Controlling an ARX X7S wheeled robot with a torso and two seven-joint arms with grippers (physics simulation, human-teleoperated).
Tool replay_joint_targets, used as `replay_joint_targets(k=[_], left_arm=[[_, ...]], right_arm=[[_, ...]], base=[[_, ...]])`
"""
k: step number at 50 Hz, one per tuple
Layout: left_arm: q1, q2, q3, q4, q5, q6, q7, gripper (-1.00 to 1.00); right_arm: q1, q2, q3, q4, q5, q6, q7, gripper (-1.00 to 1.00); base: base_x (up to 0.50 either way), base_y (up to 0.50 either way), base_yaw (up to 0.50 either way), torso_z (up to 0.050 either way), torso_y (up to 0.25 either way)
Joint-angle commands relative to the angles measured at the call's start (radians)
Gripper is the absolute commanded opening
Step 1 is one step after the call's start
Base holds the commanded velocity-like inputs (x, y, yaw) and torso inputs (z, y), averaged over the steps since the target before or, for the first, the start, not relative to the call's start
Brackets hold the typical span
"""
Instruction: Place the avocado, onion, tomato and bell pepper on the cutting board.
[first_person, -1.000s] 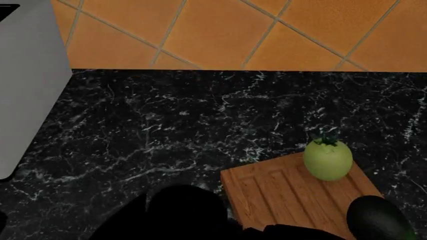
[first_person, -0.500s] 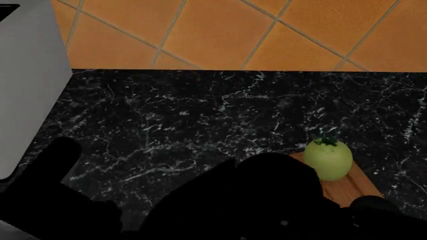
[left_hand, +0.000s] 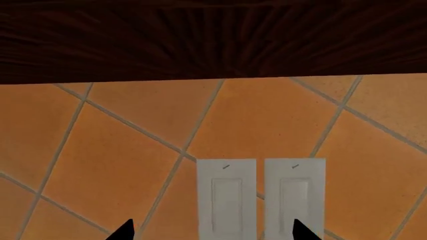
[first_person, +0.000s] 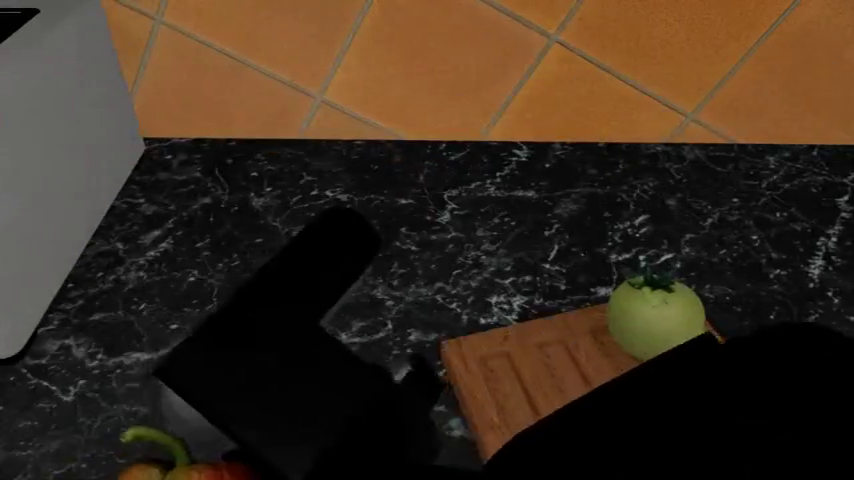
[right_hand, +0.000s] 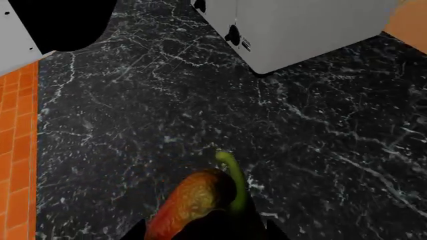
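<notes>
The cutting board (first_person: 527, 385) lies on the black marble counter at the lower right. The pale green tomato (first_person: 654, 317) sits on its far corner. The red-orange bell pepper (first_person: 194, 468) shows at the head view's bottom left, stalk up. In the right wrist view the bell pepper (right_hand: 190, 202) fills the gap between the black fingertips of my right gripper (right_hand: 205, 230), which is shut on it above the counter. My left gripper (left_hand: 212, 231) is open and empty, raised toward the tiled wall. A dark arm (first_person: 694, 410) covers the board's near half. The avocado is hidden and the onion is out of view.
A white appliance (first_person: 54, 180) stands at the counter's left end, seen beyond the pepper as a white box (right_hand: 300, 30). Behind the counter is an orange tiled wall (first_person: 467, 60), with two white light switches (left_hand: 260, 197) under a dark wooden cabinet (left_hand: 213, 40).
The bell pepper has come into the head view at the bottom left. The dark arm shapes have shifted, uncovering the board's far part and covering the avocado, which showed a second ago.
</notes>
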Motion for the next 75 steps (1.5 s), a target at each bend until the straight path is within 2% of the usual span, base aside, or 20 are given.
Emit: replay_joint_targets(k=[1,8,13,22,28,43,55,75], left_arm=[[0.011,0.009,-0.032,0.045,0.012,-0.010,0.005,1.00],[0.016,-0.003,-0.043,0.111,0.002,-0.035,-0.019,1.00],[0.069,-0.034,-0.050,0.233,-0.021,-0.094,-0.052,1.00],[0.107,-0.030,-0.076,0.275,-0.050,-0.117,-0.073,1.00],[0.131,-0.028,-0.090,0.299,-0.063,-0.118,-0.084,1.00],[0.127,-0.026,-0.088,0.302,-0.072,-0.122,-0.081,1.00],[0.148,-0.036,-0.094,0.308,-0.079,-0.122,-0.082,1.00],[0.162,-0.042,-0.100,0.305,-0.081,-0.115,-0.090,1.00]], right_arm=[[0.146,0.127,0.038,-0.059,0.168,-0.007,0.145,-1.00],[0.278,0.219,0.033,-0.108,0.313,-0.025,0.275,-1.00],[0.349,0.296,0.043,-0.138,0.395,-0.036,0.340,-1.00],[0.438,0.333,0.031,-0.069,0.432,0.034,0.382,-1.00],[0.389,0.382,0.072,-0.006,0.335,0.067,0.313,-1.00],[0.277,0.416,0.103,0.077,0.116,0.120,0.194,-1.00],[0.171,0.403,0.101,0.116,-0.040,0.130,0.091,-1.00],[0.087,0.388,0.057,0.142,-0.114,0.129,0.072,-1.00]], base=[[0.00,0.00,0.00,0.000,0.000],[0.00,0.00,0.00,0.000,0.000],[0.00,0.00,0.00,0.000,0.000],[0.00,0.00,0.00,0.000,0.000],[0.00,0.00,0.00,0.000,0.000],[0.00,0.00,0.00,0.000,0.000],[0.00,0.00,0.00,0.000,0.000],[0.00,0.00,0.00,0.000,0.000]])
